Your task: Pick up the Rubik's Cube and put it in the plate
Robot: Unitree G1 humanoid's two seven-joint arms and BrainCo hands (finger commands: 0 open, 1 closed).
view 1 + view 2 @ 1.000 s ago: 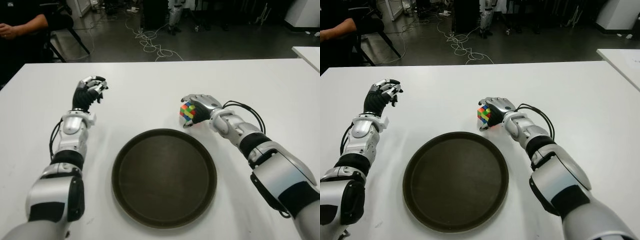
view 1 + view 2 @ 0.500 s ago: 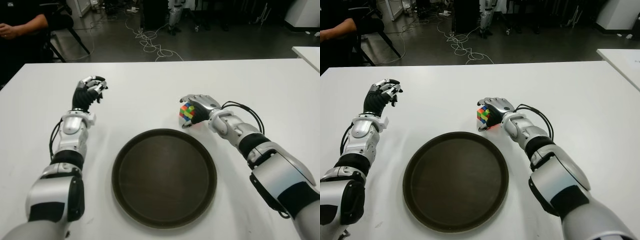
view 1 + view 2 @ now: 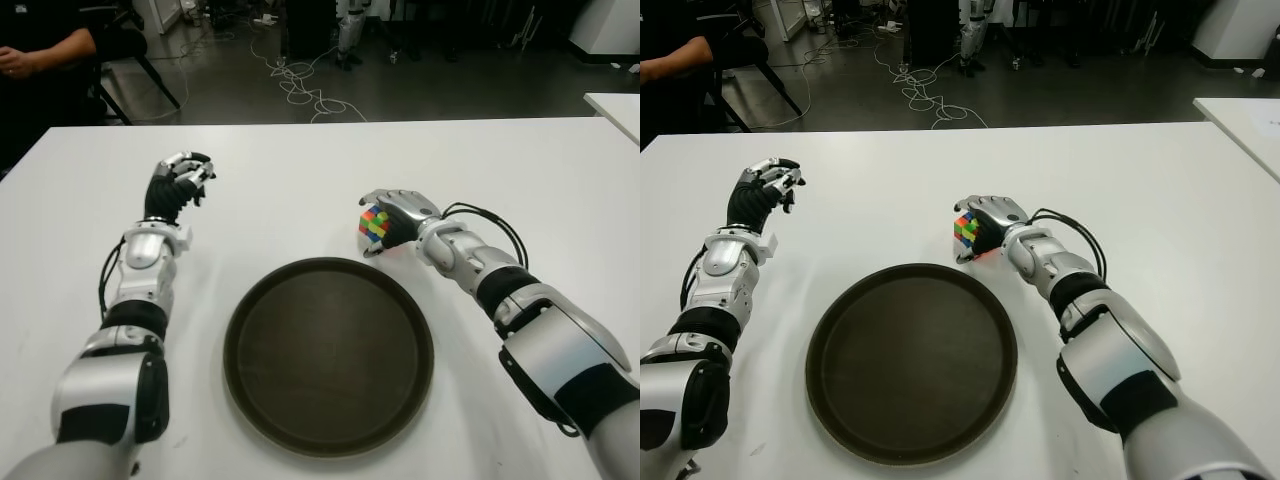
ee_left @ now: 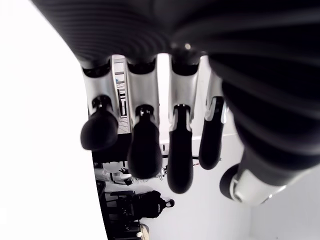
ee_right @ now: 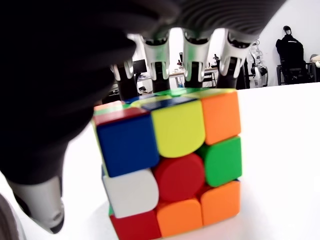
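The Rubik's Cube (image 3: pixel 373 224) stands on the white table (image 3: pixel 300 180), just past the far right rim of the round dark plate (image 3: pixel 232 330). My right hand (image 3: pixel 398 211) is wrapped over the cube from the right. In the right wrist view its fingers (image 5: pixel 192 45) hook over the cube's (image 5: pixel 170 170) top and far side, and the thumb (image 5: pixel 45 200) stands off to its left. White table surface shows right under the cube. The plate holds nothing. My left hand (image 3: pixel 178 185) shows to the far left of the plate, fingers loosely bent, holding nothing.
A seated person (image 3: pixel 40 50) is at the table's far left corner. Cables (image 3: pixel 300 90) lie on the dark floor beyond the table. The corner of a second white table (image 3: pixel 615 105) shows at the right edge.
My right hand and the cube have shifted very slightly to the left. The left arm has not moved.
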